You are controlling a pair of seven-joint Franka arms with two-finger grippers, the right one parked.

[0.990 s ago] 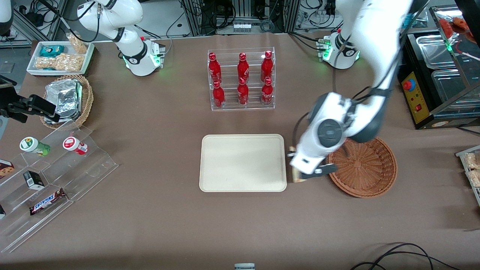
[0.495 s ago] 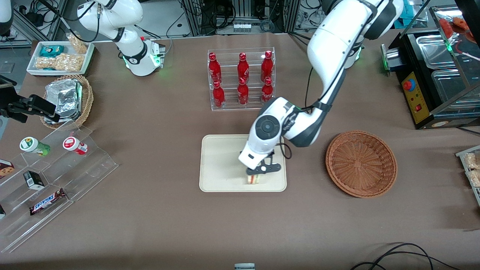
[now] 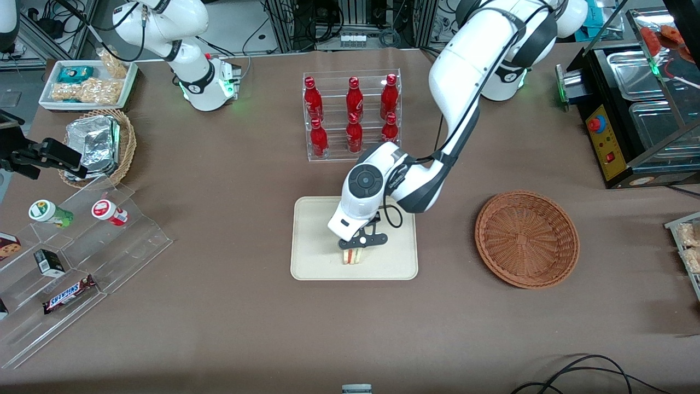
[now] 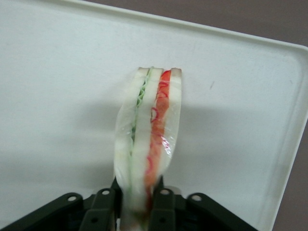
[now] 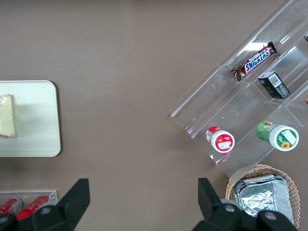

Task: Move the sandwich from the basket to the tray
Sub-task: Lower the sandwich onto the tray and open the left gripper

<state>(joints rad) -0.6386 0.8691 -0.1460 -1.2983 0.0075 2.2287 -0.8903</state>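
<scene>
My left gripper (image 3: 358,247) is opening to release the sandwich (image 3: 353,256), a wedge of pale bread with green and orange-red layers, which stands on the part of the cream tray (image 3: 314,257) nearest the front camera. In the left wrist view the sandwich (image 4: 148,139) stands on edge between my black fingers (image 4: 103,209), with the tray (image 4: 250,110) below it. The sandwich also shows in the right wrist view (image 5: 6,116) on the tray (image 5: 38,120). The reddish-brown basket (image 3: 526,238) sits empty, toward the working arm's end.
A clear rack of red bottles (image 3: 352,115) stands farther from the front camera than the tray. A clear stepped stand with snacks (image 3: 71,257), a tan basket with foil packs (image 3: 98,145) and a white snack tray (image 3: 87,85) lie toward the parked arm's end.
My gripper carried the sandwich from beside the basket to above the tray, then a little farther toward the parked arm's end. The basket is now uncovered and empty.
</scene>
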